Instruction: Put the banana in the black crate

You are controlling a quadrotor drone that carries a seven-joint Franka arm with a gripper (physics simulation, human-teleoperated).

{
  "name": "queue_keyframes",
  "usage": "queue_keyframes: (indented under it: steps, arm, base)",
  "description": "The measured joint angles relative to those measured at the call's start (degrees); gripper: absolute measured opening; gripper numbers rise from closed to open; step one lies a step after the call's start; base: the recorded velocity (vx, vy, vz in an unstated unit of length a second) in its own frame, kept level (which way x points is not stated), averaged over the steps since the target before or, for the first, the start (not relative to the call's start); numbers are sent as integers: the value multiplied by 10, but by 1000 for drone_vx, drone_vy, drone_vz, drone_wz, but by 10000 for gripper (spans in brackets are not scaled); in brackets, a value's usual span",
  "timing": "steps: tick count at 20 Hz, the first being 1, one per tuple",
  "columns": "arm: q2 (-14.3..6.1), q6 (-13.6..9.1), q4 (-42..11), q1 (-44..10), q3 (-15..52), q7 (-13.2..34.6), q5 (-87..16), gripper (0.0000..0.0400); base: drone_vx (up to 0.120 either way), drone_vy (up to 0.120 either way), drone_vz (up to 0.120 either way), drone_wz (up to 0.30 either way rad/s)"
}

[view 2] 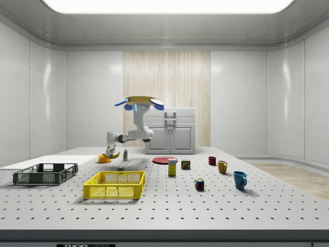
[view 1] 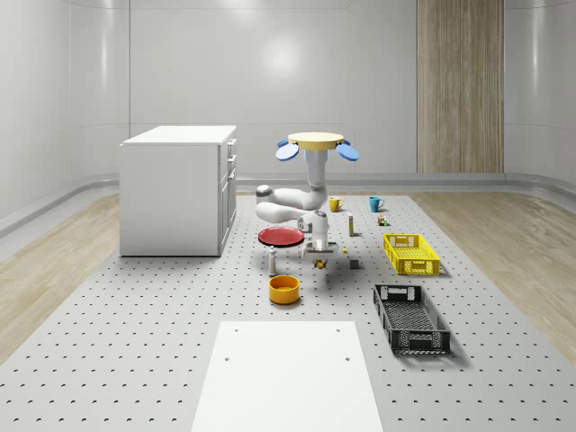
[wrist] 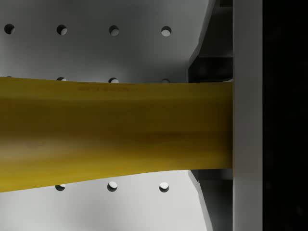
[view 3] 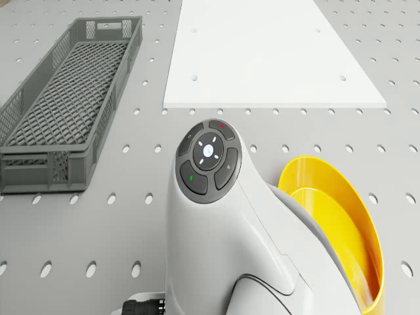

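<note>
My end effector (view 1: pixel 319 262) is clamped on the one banana (wrist: pixel 115 132), held above the surface (view 1: pixel 135 360). I hover beside the near orange bowl (view 1: pixel 283 289); one black crate (view 1: pixel 410 318) lies near right, one yellow crate (view 1: pixel 411 254) farther. The side view adds three mugs.

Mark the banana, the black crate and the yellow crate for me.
banana (wrist: pixel 115 130), wrist view, middle of its yellow peel.
black crate (view 1: pixel 411 318), whole-scene view, its mesh floor.
yellow crate (view 2: pixel 114 184), side view, its near long wall.
</note>
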Motion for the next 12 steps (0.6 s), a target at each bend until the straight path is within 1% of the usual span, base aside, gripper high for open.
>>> queue_keyframes:
  steps: [12]
  arm:
    - [-3,0,-1,0,11,2,11,189]
  base:
    - [120,120,120,0]
